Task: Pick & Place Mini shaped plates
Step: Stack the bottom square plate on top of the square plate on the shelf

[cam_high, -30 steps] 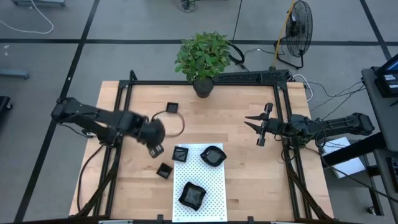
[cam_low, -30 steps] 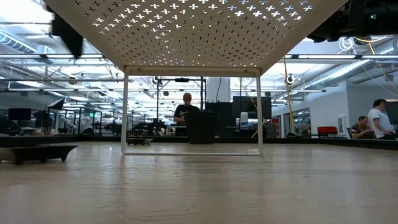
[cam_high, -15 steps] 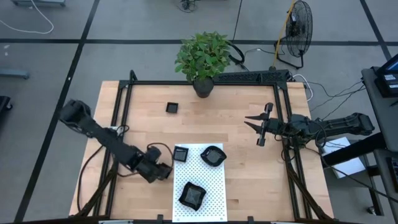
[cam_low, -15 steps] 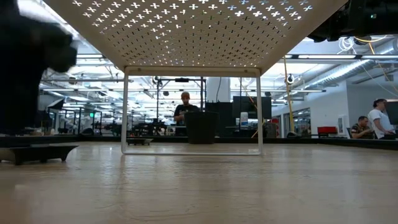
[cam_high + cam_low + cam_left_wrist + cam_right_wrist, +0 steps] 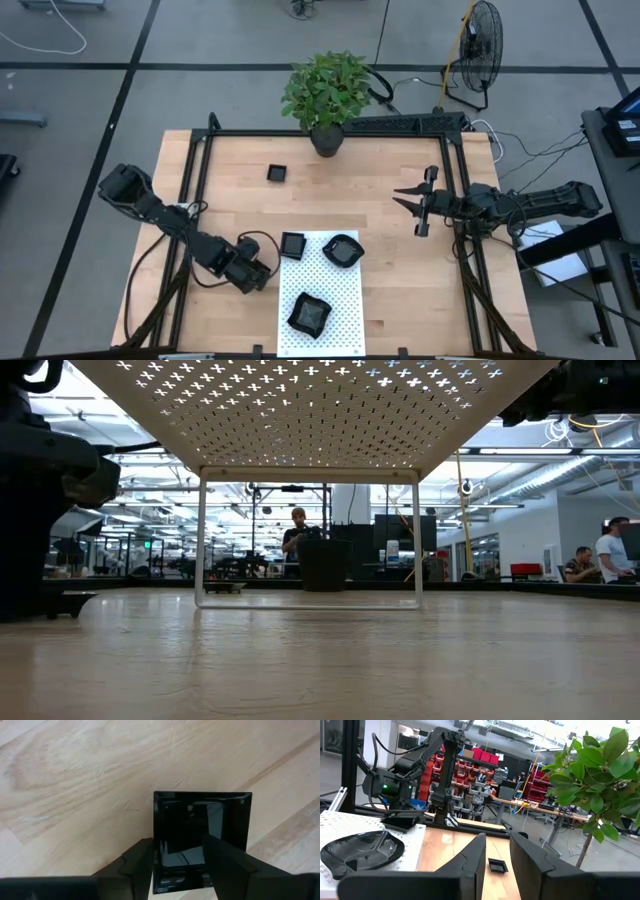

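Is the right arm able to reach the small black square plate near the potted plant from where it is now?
Probably yes: bare wood lies between the right gripper and the small black square plate, with only the potted plant nearby, off to one side.
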`<state>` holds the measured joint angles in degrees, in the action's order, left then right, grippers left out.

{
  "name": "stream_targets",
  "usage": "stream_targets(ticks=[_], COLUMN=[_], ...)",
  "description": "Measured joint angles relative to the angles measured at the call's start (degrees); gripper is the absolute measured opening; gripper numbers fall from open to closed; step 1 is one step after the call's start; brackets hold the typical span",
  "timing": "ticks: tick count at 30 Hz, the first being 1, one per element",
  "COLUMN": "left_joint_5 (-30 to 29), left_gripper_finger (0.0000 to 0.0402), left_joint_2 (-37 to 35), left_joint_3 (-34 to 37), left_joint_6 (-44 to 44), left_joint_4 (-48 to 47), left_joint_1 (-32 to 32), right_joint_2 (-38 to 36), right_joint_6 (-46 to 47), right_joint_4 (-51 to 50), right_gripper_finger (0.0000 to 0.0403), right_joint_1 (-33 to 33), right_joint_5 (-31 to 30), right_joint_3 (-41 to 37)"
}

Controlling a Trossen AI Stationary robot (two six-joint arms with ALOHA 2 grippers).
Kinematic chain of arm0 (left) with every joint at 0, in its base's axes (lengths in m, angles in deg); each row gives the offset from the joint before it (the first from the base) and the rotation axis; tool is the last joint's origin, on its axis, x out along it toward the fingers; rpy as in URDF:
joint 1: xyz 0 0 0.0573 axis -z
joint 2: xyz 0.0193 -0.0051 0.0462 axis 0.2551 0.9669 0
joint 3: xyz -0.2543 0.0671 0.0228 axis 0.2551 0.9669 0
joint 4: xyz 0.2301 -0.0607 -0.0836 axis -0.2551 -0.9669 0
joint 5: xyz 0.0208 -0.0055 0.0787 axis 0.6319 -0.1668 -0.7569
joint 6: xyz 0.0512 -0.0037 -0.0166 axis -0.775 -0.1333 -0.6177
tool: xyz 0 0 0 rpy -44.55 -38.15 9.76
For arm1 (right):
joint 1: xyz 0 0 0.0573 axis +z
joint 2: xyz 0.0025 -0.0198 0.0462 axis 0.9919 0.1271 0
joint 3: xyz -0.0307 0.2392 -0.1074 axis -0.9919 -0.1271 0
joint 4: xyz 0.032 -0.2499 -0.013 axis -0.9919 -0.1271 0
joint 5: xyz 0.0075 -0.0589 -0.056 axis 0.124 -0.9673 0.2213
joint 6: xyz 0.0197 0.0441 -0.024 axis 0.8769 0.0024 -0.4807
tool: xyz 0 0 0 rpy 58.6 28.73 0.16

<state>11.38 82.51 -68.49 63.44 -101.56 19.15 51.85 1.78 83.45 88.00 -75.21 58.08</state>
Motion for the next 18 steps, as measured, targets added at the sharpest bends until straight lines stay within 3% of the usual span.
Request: stream_targets(ticks=[5,14,18], left_joint_5=[1.2,3.7,3.5], left_gripper_finger=[0.0149,0.0012,0.0011], left_joint_2=[0.0,-3.6,-6.1], left_joint_3=[0.0,0.2,0.2], left_joint_6=[0.0,1.1,1.1], left_joint_4=[0.0,0.7,0.2], left_joint_1=[0.0,0.0,0.7], right_joint_2=[0.0,0.0,0.0], right_joint_6=[0.0,-0.2,-0.2], right_joint_4=[0.0,0.0,0.0], right_gripper_finger=[0.0075,0.0075,0.0075], right_joint_1=[0.0,0.0,0.0], right_joint_5=[0.0,-0.1,-0.1], right_joint_3=[0.0,0.0,0.0])
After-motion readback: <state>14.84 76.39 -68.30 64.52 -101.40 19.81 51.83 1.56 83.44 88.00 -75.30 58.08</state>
